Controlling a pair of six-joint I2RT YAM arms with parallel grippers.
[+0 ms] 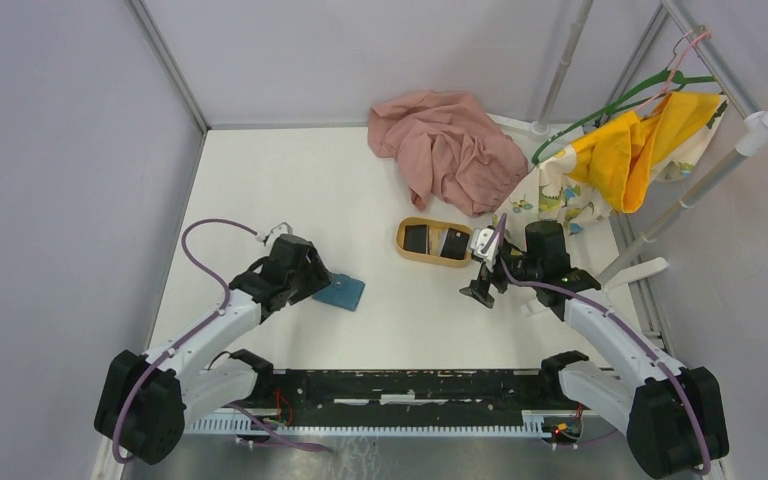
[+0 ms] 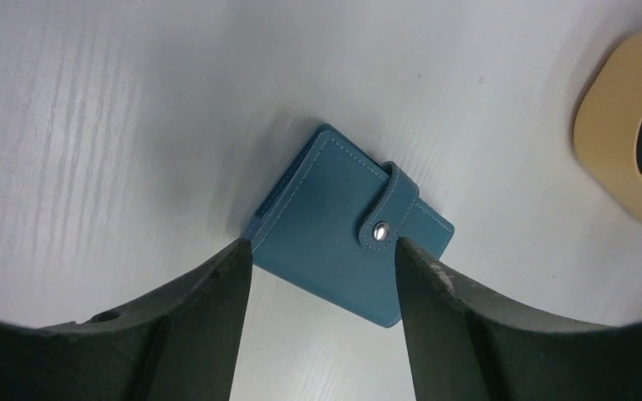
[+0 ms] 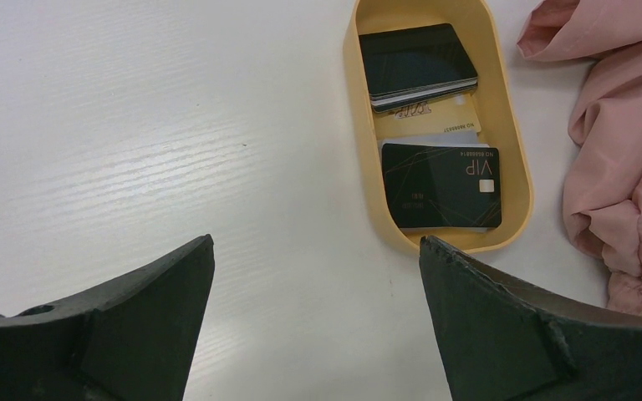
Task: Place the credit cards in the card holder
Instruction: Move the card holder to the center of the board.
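The teal-blue card holder (image 1: pixel 341 292) lies closed and snapped on the table; it also shows in the left wrist view (image 2: pixel 334 225). My left gripper (image 1: pixel 318 282) is open, its fingertips (image 2: pixel 238 255) at the holder's near edge, nothing held. The black credit cards (image 1: pixel 454 243) lie in two small stacks in the oval tan tray (image 1: pixel 403 247); in the right wrist view one stack (image 3: pixel 440 184) is nearer and one (image 3: pixel 416 52) farther. My right gripper (image 1: pixel 482 288) is open and empty over bare table just short of the tray (image 3: pixel 361 180).
A crumpled pink cloth (image 1: pixel 447 143) lies behind the tray and shows at the right of the right wrist view (image 3: pixel 627 142). A yellow patterned cloth (image 1: pixel 632 150) hangs from a rack at the back right. White walls and posts bound the table.
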